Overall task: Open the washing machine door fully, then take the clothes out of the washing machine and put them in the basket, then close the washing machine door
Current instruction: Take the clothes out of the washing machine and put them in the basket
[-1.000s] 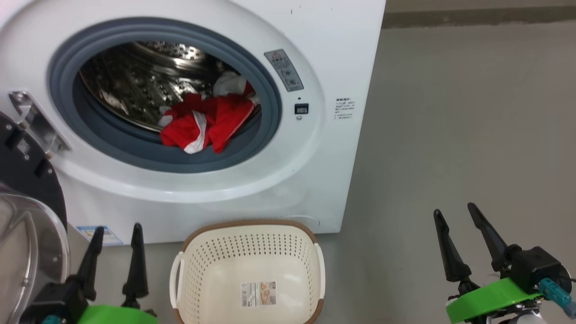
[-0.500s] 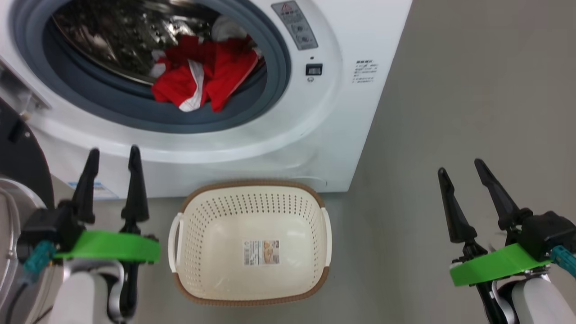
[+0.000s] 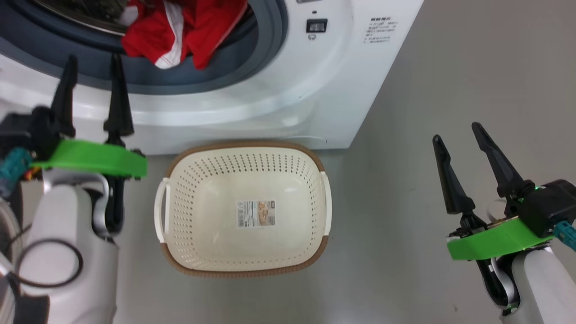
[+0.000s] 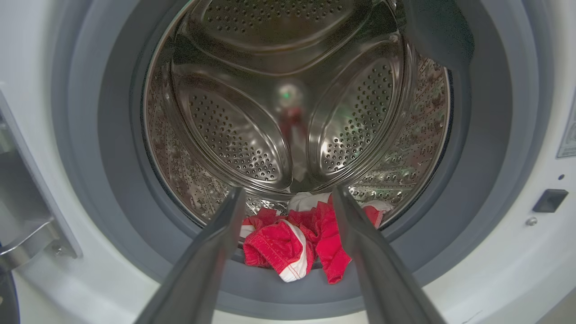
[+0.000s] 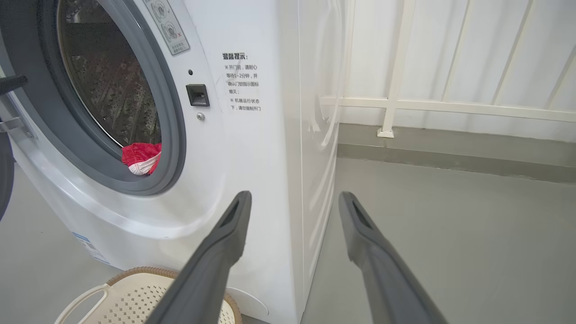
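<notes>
The washing machine (image 3: 315, 85) stands with its round opening uncovered. Red clothes (image 3: 173, 31) with white trim lie at the front lip of the steel drum (image 4: 288, 103), partly on the grey gasket. My left gripper (image 3: 93, 60) is open and empty, its tips level with the gasket's lower rim just left of the clothes; in the left wrist view the clothes (image 4: 292, 245) sit between and beyond its fingers. The basket (image 3: 245, 145) stands empty on the floor in front of the machine. My right gripper (image 3: 455, 132) is open and empty over the floor to the basket's right. The door's dark rim (image 5: 2, 180) shows at the left edge.
A steel hinge bracket (image 4: 27, 243) sits at the opening's left side. Grey floor (image 3: 450, 67) stretches to the right of the machine. A white railing (image 5: 405, 103) and a low kerb stand behind it.
The head camera has tilted down, shifting the whole picture. My left gripper has moved forward toward the opening. The right gripper has moved a shorter way and come down a little.
</notes>
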You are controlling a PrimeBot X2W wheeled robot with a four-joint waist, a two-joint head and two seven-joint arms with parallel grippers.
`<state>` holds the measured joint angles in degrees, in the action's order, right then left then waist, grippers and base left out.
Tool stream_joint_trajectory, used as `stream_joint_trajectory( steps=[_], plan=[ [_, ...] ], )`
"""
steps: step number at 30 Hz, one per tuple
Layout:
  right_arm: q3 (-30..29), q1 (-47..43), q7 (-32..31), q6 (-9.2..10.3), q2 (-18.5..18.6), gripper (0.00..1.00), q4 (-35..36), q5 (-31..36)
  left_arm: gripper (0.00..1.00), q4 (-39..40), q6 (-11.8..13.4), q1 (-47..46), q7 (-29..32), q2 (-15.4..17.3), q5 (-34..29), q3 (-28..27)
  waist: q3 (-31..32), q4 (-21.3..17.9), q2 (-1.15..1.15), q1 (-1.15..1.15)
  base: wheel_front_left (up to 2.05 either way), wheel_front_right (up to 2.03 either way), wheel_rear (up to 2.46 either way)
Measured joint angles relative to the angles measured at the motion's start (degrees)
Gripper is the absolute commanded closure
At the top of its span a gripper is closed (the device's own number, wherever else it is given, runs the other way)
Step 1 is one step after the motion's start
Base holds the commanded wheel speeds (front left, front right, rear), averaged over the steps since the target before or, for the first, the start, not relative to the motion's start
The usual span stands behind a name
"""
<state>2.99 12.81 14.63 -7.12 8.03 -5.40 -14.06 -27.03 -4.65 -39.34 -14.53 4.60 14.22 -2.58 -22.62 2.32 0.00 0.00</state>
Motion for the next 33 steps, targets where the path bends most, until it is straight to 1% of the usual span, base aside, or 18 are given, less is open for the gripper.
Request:
stream_joint_trajectory(
  steps=[3,11,17,19,25,30,33],
  plan=[
    [0.3,1.0,0.0,0.0,0.2,0.0,0.3,0.0,0.0,-2.5,-0.5,-4.2,-0.2,0.1,-0.1,0.2,-2.0,-0.2,0.0,0.0,0.0,0.0,0.0],
    [2.3,4.4,0.0,0.0,0.8,0.0,1.1,0.0,0.0,-11.2,-0.7,-14.5,-0.2,0.6,-1.2,1.4,-6.9,-0.6,0.0,0.0,0.0,0.0,0.0],
    [3.9,6.3,0.0,0.0,0.8,0.0,1.3,-0.2,0.0,-18.9,-0.3,-21.1,-0.2,1.8,-2.5,1.8,-9.6,-1.4,0.0,0.0,0.0,0.0,0.0],
    [4.5,6.4,0.0,0.0,0.8,0.0,1.2,-0.6,0.0,-22.1,-0.1,-23.0,0.0,2.8,-3.2,2.3,-10.2,-2.0,0.0,0.0,0.0,0.0,0.0],
    [5.5,7.5,0.0,0.0,0.8,0.0,1.2,-2.3,0.0,-29.8,-0.1,-27.8,3.6,5.1,-4.2,3.8,-11.5,-3.8,0.0,0.0,0.0,0.0,0.0],
    [6.7,7.6,0.0,0.0,0.8,0.0,1.1,-2.7,0.0,-34.4,-0.5,-31.2,6.7,6.5,-4.4,4.9,-12.7,-5.1,0.0,0.0,0.0,0.0,0.0],
    [7.2,7.7,0.0,0.0,0.8,0.0,1.1,-3.2,0.0,-36.6,-0.5,-32.8,8.7,7.6,-5.5,6.1,-13.3,-5.9,0.0,0.0,0.0,0.0,0.0]
  ],
)
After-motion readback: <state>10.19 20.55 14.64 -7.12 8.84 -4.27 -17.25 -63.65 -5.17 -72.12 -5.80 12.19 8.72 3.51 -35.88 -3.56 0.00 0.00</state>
